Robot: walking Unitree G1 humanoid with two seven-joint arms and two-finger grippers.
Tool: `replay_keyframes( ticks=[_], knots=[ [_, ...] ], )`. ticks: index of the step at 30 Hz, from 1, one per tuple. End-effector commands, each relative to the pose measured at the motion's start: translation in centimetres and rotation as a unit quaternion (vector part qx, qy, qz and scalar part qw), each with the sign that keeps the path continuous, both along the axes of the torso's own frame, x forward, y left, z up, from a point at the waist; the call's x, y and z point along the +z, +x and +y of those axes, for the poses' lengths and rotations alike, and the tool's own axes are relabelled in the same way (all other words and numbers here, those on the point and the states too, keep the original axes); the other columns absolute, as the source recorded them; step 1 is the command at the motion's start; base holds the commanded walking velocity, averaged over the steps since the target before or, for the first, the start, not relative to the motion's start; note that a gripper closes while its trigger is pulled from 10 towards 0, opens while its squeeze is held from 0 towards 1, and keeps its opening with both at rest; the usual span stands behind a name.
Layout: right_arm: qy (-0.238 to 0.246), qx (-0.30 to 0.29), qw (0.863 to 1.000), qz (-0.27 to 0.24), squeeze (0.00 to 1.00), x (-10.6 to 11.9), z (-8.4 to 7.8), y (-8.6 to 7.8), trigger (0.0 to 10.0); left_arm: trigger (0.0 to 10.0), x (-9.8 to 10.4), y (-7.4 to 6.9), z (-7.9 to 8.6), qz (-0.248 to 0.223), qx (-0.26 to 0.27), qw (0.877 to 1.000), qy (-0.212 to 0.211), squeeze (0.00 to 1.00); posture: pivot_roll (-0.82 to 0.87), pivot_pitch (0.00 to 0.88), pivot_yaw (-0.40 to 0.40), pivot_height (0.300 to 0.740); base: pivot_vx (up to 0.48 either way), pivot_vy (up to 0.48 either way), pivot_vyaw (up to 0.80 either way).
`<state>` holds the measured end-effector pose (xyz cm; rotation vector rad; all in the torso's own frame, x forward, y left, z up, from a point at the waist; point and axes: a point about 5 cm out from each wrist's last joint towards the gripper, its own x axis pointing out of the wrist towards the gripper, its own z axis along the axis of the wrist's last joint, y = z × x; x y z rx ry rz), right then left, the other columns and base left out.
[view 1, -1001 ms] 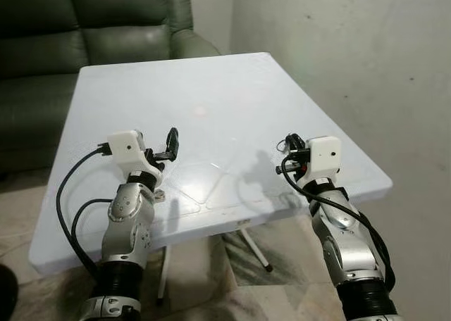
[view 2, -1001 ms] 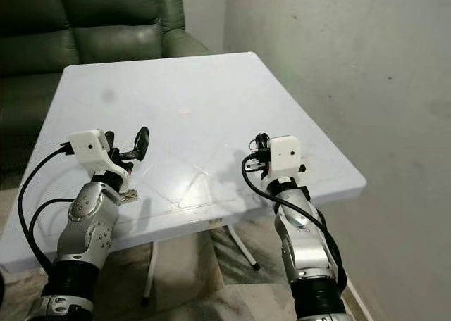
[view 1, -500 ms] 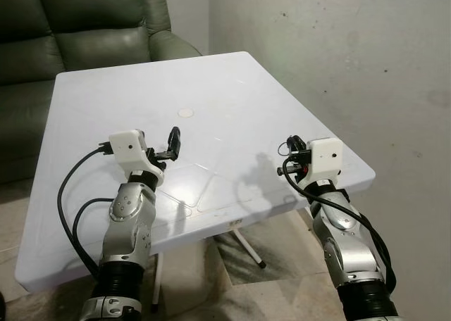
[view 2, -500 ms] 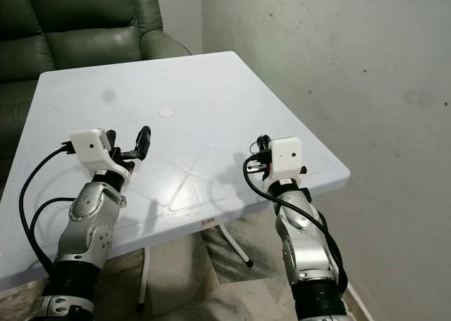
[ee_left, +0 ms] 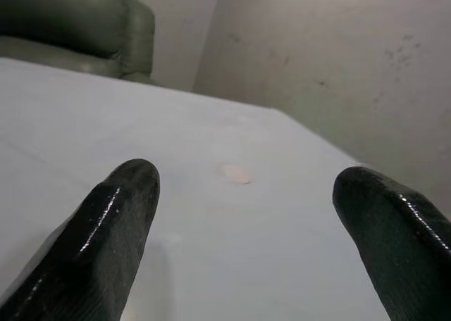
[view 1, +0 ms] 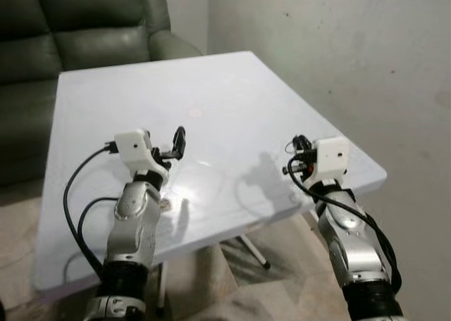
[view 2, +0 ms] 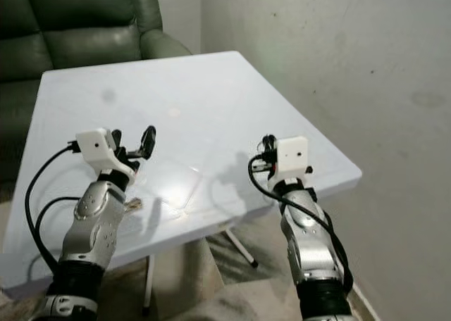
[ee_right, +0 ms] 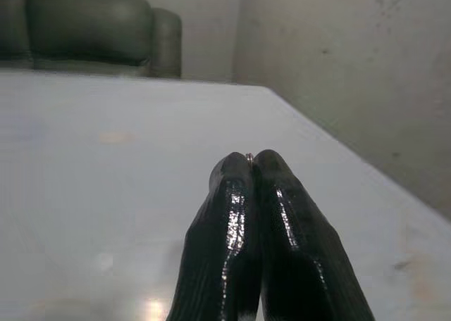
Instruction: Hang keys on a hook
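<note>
Both arms hover over the near edge of the white desk (view 1: 232, 89). My left gripper (ee_left: 246, 215) is spread wide. My right gripper (ee_right: 252, 167) is pinched tight on a small metal ring (ee_right: 249, 154); I can't make out the keys themselves.

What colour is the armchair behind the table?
Dark green armchair, clearest in the left eye view.
</note>
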<state>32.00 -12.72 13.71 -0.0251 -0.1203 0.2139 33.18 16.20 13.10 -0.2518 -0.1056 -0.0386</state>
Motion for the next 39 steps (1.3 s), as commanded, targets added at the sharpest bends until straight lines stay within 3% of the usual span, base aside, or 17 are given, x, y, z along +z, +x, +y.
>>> replay_keyframes(
  ticks=[1, 39],
  knots=[
    [-0.006, -0.019, 1.0, -0.006, 0.0, 0.48, -1.25, 0.18, 10.0, 10.0, 0.8, 0.41, -0.95, -0.009, -0.01, 1.0, -0.001, 0.0, -0.03, 0.012, -0.024, 0.732, 0.0, 0.0, -0.71],
    [-0.006, -0.022, 1.0, 0.002, 0.0, 0.26, -1.39, -0.47, 10.0, 10.0, 0.44, -0.01, -1.51, -0.001, -0.021, 1.0, 0.003, 0.0, -0.04, 0.021, -0.028, 0.732, 0.0, 0.0, -0.71]
  ],
)
